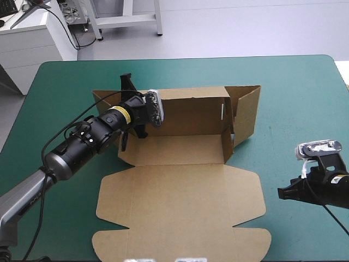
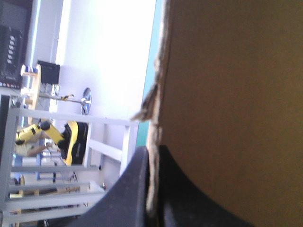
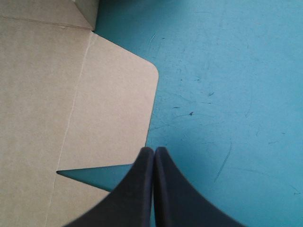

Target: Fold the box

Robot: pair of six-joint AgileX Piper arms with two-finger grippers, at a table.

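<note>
The brown box point(image 1: 185, 191) lies mid-table with its back wall point(image 1: 191, 114) and right wall point(image 1: 245, 112) raised. Its lid lies flat toward the near edge. My left gripper point(image 1: 127, 86) is at the box's back wall, pointing toward the far edge. In the left wrist view the left gripper point(image 2: 151, 156) is shut on the board's edge point(image 2: 227, 94), one black finger on each side. My right gripper point(image 1: 281, 192) hovers low over the cover, right of the lid and apart from it. Its fingers are shut in one arch point(image 3: 154, 150), with the lid's rounded corner flap point(image 3: 94, 94) just ahead.
The teal-green cover point(image 1: 294, 98) stretches wide to the right of the box and behind it. The table's right edge point(image 1: 344, 82) lies close behind my right arm. A notch between two lid flaps point(image 3: 90, 174) shows cover beside the right fingers.
</note>
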